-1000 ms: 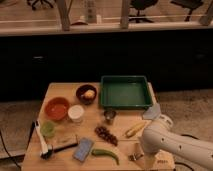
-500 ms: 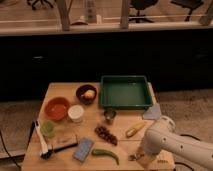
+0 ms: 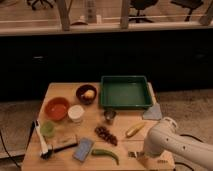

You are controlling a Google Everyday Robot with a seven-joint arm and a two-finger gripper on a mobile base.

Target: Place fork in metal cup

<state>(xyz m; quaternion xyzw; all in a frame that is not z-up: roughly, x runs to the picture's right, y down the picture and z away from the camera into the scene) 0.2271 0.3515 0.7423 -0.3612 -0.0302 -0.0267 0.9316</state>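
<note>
Now clamped on the fork (image 3: 131, 154) at the table's (image 3: 60, 92) front edge, the gripper (image 3: 142, 155) should lift straight before swinging to the metal cup (image 3: 109, 116).

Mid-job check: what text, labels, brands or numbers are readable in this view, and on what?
No text reads clearly.
Dark mark on the white arm: too blurred to read.
Blue packet: any print too small to read.
Hand, shut, low at the front right of the table beside the fork: no label visible.
</note>
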